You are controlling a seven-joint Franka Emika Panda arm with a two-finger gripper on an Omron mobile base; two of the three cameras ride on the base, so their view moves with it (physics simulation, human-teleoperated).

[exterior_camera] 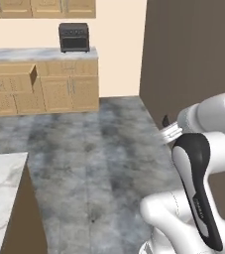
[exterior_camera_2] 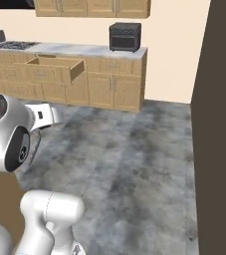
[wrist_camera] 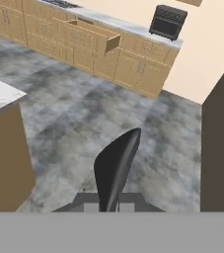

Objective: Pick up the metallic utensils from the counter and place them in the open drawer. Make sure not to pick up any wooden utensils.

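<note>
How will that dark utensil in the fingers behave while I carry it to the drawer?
The dark utensil is probably stiff: it juts from the grip without drooping. Held at one end, with a smooth curved surface, it may pivot or slip if swung fast.

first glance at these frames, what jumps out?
The open drawer stands out, pulled from the light-wood cabinets along the far wall, with a black countertop oven on the marble top to its right. In the hand view, a dark curved thing rises between the shut fingers; what it is I can't tell. A corner of the marble island counter sits at the lower left of the left base view, across the grey floor from the drawer.
</note>
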